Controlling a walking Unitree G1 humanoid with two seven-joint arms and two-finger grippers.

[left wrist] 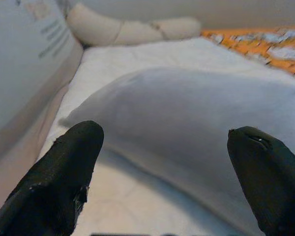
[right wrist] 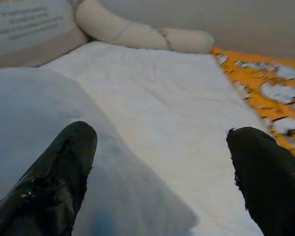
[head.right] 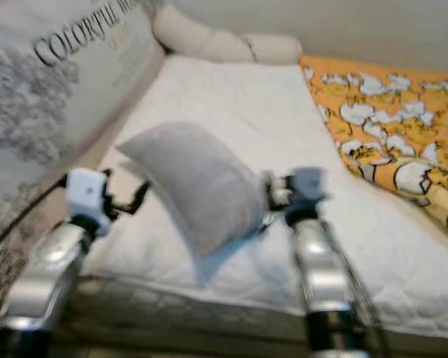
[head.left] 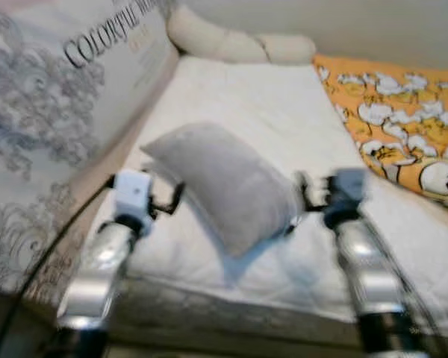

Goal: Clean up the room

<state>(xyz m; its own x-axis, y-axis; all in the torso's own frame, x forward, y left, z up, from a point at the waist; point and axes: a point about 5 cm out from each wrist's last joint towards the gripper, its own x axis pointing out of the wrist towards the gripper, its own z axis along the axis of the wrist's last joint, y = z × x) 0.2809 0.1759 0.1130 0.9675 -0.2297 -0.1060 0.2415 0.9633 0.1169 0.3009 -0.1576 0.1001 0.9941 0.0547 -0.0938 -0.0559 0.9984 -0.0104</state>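
Left eye view: grey pillow lying slantwise on the mattress, between my two arms

I see the grey pillow (head.left: 224, 186) on the white mattress (head.left: 284, 112), its long axis running diagonally: the far corner points toward my left and the wall side, the near end toward my right and the mattress's front edge. It seems propped up rather than flat, casting a shadow beneath its near edge.

The mattress is quilted and bare. A long cream bolster (head.left: 239, 41) lies across its far end against a plain wall. On my right an orange blanket with a white cartoon print (head.left: 403, 127) covers the side of the bed; on my left a large printed panel with grey scrollwork and lettering (head.left: 52, 112) leans along the edge.

My left gripper (left wrist: 164, 147) has its fingers spread wide, holding nothing, just beside the pillow's left flank. My right gripper (right wrist: 162, 152) is likewise spread; its wrist view shows one finger (right wrist: 64, 167) over the pillow's cloth, though I cannot tell if it touches. The head views are blurred
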